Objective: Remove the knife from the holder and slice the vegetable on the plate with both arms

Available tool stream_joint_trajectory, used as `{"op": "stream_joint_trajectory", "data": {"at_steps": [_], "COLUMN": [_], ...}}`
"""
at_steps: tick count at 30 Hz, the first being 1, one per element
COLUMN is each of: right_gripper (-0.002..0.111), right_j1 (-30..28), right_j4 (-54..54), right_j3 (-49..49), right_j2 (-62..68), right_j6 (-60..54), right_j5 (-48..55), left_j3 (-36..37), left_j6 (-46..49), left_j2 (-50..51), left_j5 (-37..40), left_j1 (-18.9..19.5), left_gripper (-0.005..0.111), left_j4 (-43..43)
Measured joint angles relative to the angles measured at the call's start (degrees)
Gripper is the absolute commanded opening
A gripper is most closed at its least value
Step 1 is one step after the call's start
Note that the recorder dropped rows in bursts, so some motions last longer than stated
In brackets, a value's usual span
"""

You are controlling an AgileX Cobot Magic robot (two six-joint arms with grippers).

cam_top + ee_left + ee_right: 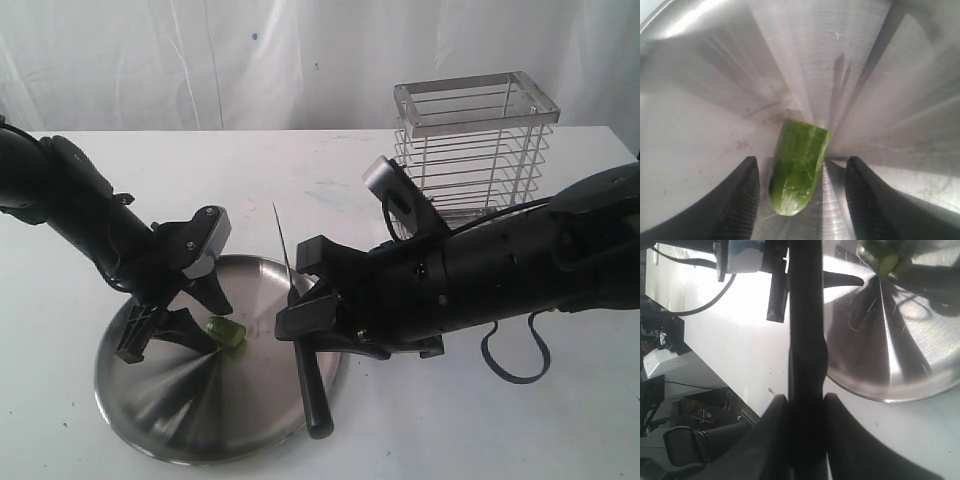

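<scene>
The green vegetable [225, 332] lies on the steel plate [200, 410], near its middle. My left gripper [190, 325] is down over the plate and open. In the left wrist view the vegetable [797, 165] sits between the fingers [740, 200], with a gap on each side. My right gripper [300, 295] is shut on the knife [312, 390] at the plate's right rim. The black handle hangs toward the table and the thin blade points up and away. In the right wrist view the knife [807, 340] is clamped between both fingers [855, 440]. The wire holder [475, 150] stands at the back right.
A white table [80, 290] carries everything, with a white curtain behind it. A black cable loop [515, 355] hangs under the right arm near the table's right side. The right arm stretches across in front of the holder.
</scene>
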Motion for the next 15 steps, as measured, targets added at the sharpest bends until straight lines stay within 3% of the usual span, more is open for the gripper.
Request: {"op": "stream_joint_trajectory", "data": {"at_steps": [6, 10, 15], "right_gripper": [0.0, 0.0, 0.0], "right_j1": [0.0, 0.0, 0.0], "right_j4": [0.0, 0.0, 0.0], "right_j3": [0.0, 0.0, 0.0], "right_j2": [0.0, 0.0, 0.0], "right_j6": [0.0, 0.0, 0.0], "right_j5": [0.0, 0.0, 0.0], "left_j3": [0.0, 0.0, 0.0], "left_j6": [0.0, 0.0, 0.0], "left_j2": [0.5, 0.5, 0.5], "left_j5": [-1.4, -1.9, -1.9], "left_j1": [0.0, 0.0, 0.0], "left_gripper": [0.045, 0.025, 0.017], "left_j4": [0.2, 0.4, 0.4]}}
